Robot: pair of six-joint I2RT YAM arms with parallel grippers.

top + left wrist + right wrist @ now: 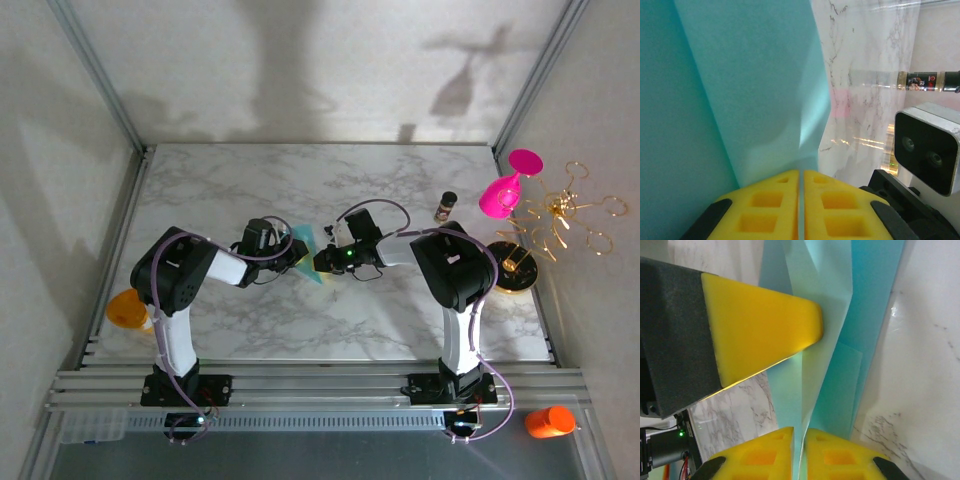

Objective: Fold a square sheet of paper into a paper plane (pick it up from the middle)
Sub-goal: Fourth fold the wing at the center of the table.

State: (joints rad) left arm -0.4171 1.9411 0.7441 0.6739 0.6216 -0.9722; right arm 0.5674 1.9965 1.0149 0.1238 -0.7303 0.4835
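The marble table (400, 320) is carrying the partly folded teal paper sheet (306, 240) at the frame's centre. The left gripper (801, 175) is pinching its edge with jaws nearly together, and the right gripper (799, 432) is clamping it likewise.

L gripper (801, 175) pinching teal paper (740, 90), marble table (865, 75), bottle (925, 81) far R
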